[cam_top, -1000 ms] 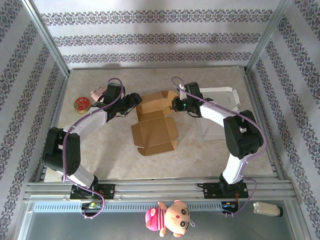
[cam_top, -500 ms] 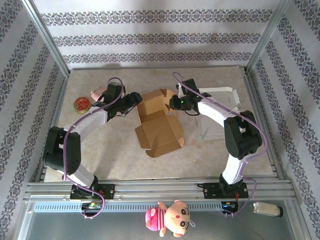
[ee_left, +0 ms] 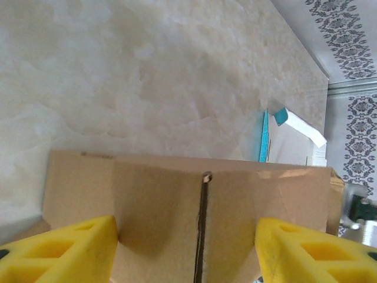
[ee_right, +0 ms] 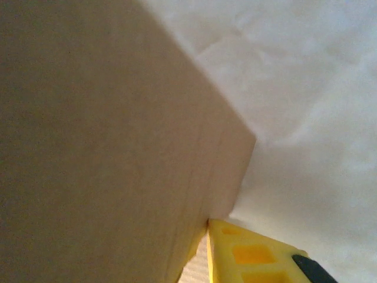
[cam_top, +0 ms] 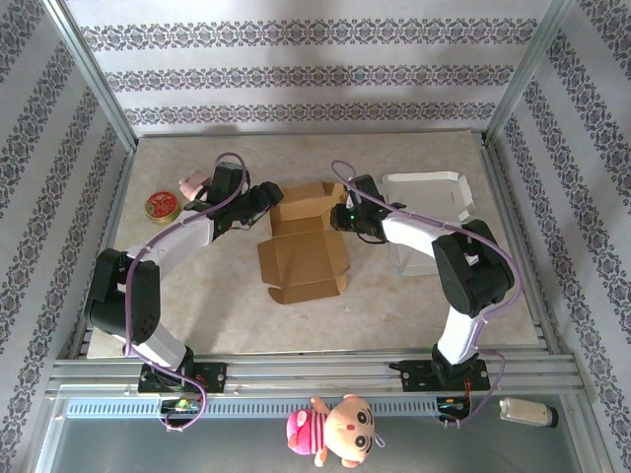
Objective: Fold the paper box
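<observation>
- paper box (cam_top: pixel 304 246) sits mid-table (cam_top: pixel 394 305), back part raised, front panel flat toward the bases.
- left gripper (cam_top: pixel 268 197) is at its left wall, jaws open and straddling the panel, arm held high.
- right gripper (cam_top: pixel 338 219) is at its right wall, jaws pinched on cardboard, elbow bent outward.

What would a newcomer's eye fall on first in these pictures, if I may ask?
Most striking is the brown paper box, half folded, mid-table between the two arms. The left gripper stands open at its left wall, while the right gripper appears to pinch its right wall. A pink plush doll lies at the near edge, below the arm bases.
</observation>
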Available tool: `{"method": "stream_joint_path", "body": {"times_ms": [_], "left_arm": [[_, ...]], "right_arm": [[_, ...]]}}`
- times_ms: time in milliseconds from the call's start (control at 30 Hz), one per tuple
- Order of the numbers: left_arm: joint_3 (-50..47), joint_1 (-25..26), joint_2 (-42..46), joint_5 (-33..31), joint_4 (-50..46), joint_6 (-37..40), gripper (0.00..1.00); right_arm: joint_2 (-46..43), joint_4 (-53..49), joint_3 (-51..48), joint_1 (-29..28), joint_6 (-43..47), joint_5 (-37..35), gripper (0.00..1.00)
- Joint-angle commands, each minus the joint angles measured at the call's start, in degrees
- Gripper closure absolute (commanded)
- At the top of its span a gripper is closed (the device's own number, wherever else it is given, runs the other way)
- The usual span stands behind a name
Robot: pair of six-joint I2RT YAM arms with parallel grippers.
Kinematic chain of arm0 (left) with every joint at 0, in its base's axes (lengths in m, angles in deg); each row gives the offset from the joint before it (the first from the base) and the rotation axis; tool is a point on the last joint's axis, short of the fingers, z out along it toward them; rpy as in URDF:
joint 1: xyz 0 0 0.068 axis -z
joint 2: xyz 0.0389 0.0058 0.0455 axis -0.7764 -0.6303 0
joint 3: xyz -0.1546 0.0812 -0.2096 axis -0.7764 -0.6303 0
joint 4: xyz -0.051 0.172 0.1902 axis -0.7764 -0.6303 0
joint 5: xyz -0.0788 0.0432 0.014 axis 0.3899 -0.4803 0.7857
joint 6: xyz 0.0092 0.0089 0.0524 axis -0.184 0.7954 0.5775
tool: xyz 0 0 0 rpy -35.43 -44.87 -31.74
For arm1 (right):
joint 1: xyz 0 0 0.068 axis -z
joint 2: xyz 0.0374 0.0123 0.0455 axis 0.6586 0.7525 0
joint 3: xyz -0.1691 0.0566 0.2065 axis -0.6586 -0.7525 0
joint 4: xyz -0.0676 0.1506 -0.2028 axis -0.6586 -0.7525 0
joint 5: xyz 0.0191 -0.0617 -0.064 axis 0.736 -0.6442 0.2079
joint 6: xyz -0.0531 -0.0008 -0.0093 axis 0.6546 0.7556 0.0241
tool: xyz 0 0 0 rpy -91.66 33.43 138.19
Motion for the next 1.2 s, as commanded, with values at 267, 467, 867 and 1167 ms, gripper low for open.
{"method": "stream_joint_path", "body": {"times_ms": [267,467,867,1167], "left_arm": [[-9.60,1.18,15.03,-8.43,4.88,0.69,0.09],[-13.47,1.50,23.87,-12.52,2.26,-0.48,0.10],[-21.23,30.77,28.83,-43.54,5.27,2.46,0.27],[-16.11,39.26,14.49,-42.77,7.88,14.02,0.27]], "right_arm": [[-3.00,-0.62,-0.52,0.02,1.34,-2.99,0.80],[-2.57,-0.28,0.38,0.16,3.00,-4.66,0.83],[-10.44,4.60,-5.84,1.84,10.65,-8.12,0.41],[-4.96,9.93,-2.08,4.32,20.36,-0.87,0.41]]}}
